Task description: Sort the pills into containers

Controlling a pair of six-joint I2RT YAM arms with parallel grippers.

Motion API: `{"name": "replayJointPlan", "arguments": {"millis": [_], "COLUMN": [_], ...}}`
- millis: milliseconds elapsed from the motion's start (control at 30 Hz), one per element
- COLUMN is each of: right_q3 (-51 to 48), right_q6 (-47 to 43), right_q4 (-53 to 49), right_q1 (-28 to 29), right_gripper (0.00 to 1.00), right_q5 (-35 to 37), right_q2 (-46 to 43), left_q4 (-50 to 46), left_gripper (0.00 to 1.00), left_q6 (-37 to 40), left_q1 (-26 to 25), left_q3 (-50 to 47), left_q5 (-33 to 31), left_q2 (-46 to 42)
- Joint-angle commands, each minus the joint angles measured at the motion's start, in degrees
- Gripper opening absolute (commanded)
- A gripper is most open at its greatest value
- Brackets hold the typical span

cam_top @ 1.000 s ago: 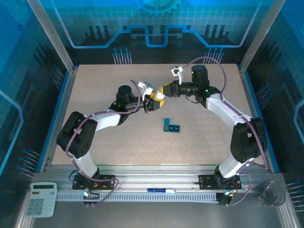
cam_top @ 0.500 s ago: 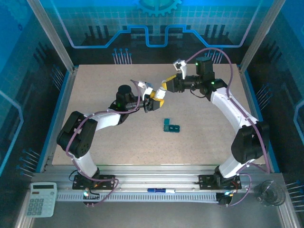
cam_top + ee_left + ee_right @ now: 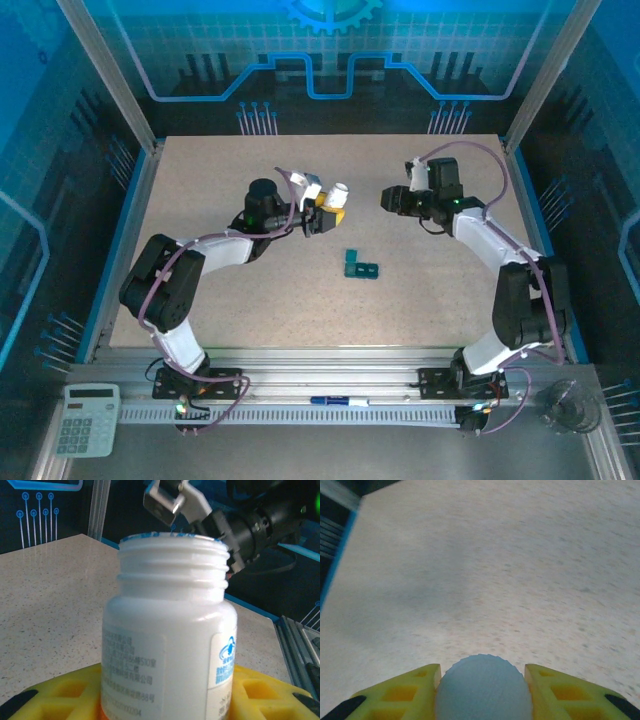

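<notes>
A white pill bottle (image 3: 338, 192) (image 3: 170, 630) stands upright with its threaded neck uncapped, and my left gripper (image 3: 325, 212) (image 3: 165, 700) is shut on its body between yellow fingers (image 3: 65, 692). A little to the right of the bottle, above the table, my right gripper (image 3: 390, 199) (image 3: 482, 680) is shut on the ridged pale cap (image 3: 482, 692). The teal containers (image 3: 360, 266) lie on the table in front of both grippers, apart from them. The pills are out of view.
The speckled table (image 3: 220, 290) is fenced by metal posts and blue side rails (image 3: 122, 230). On the near ledge lie a calculator (image 3: 88, 420), a blue pen (image 3: 340, 402) and a clear glass dish (image 3: 568, 405). In the left wrist view the right arm (image 3: 245, 525) hangs behind the bottle.
My right gripper has pulled away from the bottle's top to the right with the cap in it. The bottle's neck now stands bare. The left arm has held still.
</notes>
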Motion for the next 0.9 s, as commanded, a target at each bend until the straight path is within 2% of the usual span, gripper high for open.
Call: {"name": "replayJointPlan", "arguments": {"millis": [0,200,367,633,867], "right_q3": [-1.25,-2.26,-2.27,-0.83,-0.32], "right_q6": [2.64,3.56,4.44,5.62,5.2], "right_q4": [-3.11,-3.65,-4.2,-6.83,-7.62], "right_q1": [1.04,2.46,3.68,5.49,5.88], "right_gripper": [0.41,0.42,0.44,0.49,0.62], "right_q5": [11.63,20.79,24.81,27.17,26.27], "right_q2": [3.26,7.05,9.59,13.01,14.18], "left_q4": [-0.91,-2.22,-4.44,-6.23,-6.91], "left_gripper": [0.0,0.0,0.0,0.0,0.0], "left_q6": [-1.04,-0.01,0.61,1.48,1.5], "left_q1": [0.65,0.58,0.66,0.64,0.58], "left_q3": [2.08,1.9,2.4,2.86,2.97], "left_q5": [-0.45,-0.95,-2.21,-2.96,-3.5], "left_q2": [-0.15,-0.73,-0.77,-0.7,-0.92]}}
